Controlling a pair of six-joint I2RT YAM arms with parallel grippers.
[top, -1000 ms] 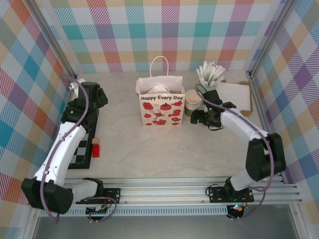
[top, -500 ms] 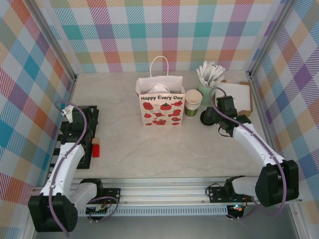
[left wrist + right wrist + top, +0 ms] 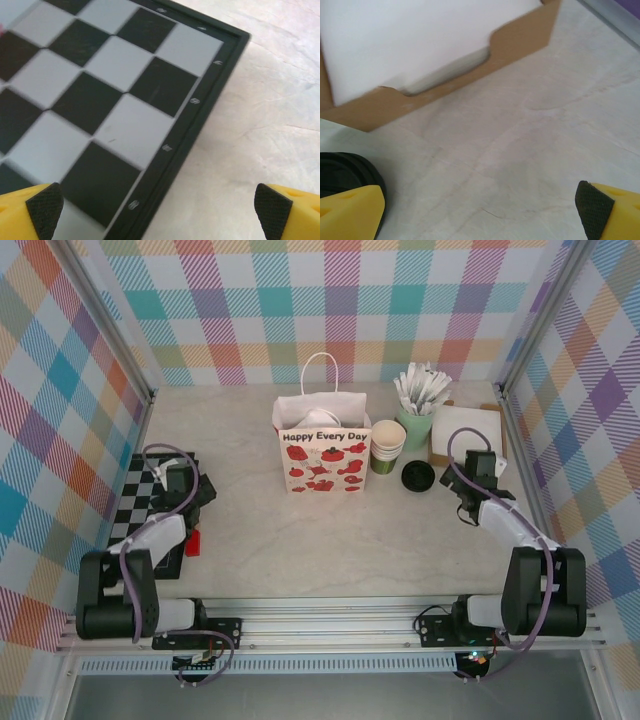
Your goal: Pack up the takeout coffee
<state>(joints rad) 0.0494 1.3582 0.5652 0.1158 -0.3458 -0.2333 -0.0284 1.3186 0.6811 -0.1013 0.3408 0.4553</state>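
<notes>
Well, the pale marbled surface (image 3: 300, 550) carries everything here. The biggest thing on it is the chessboard (image 3: 140, 510) at the left edge. Next is the white gift bag (image 3: 322, 455) with red print, upright at the middle back, white paper showing in its mouth. Where the takeout coffee sits I cannot tell, so I cannot place it against either pair of fingers.

At the back right lies a cardboard tray (image 3: 470, 435) of white napkins, with a mint cup (image 3: 417, 425) of white sticks beside it. A stack of lidless cups (image 3: 387, 445) stands just beside the bag, and a loose black lid (image 3: 418, 476) lies flat near the stack. A red block (image 3: 192, 541) sits just beside the chessboard's right edge.

The left fingers (image 3: 30, 215) are spread wide with nothing between them, over the board's corner. Their wrist view picks out the dark raised rim and its small markings, which are lost from overhead. The right fingers (image 3: 350, 210) are likewise wide apart and empty, over bare surface. The lid's ridged edge lies by one finger, and the tray's notched front wall is beyond.
</notes>
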